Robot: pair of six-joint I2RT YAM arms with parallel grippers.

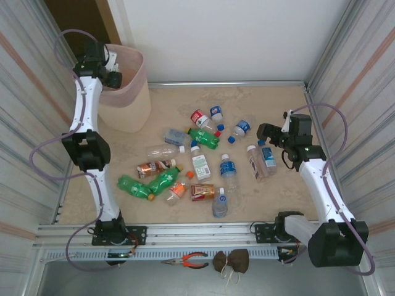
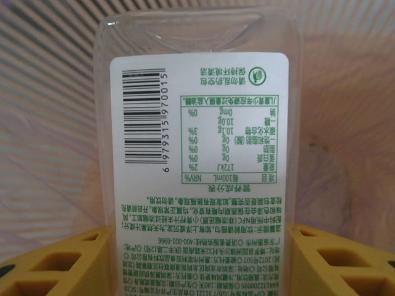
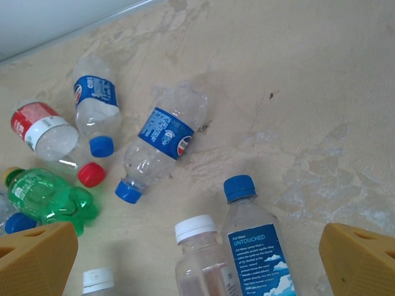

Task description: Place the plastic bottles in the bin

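My left gripper (image 1: pixel 113 78) hangs over the open top of the bin (image 1: pixel 133 102), a beige bin with a pink liner. In the left wrist view the gripper (image 2: pixel 200 250) is shut on a clear plastic bottle (image 2: pixel 197 123) with a white printed label, and the pink liner is behind it. Several plastic bottles (image 1: pixel 197 161) lie scattered mid-table. My right gripper (image 1: pixel 263 132) is open above a blue-capped bottle (image 3: pixel 254 246) and a white-capped bottle (image 3: pixel 200 262), with nothing between its fingers (image 3: pixel 37 259).
A blue-labelled bottle (image 3: pixel 162 145), a red-labelled one (image 3: pixel 40 129) and a green one (image 3: pixel 46 197) lie beyond the right gripper. Corrugated walls (image 1: pixel 28 92) close in both sides. Pliers (image 1: pixel 188 260) and a brown bundle (image 1: pixel 231 262) lie off the front edge.
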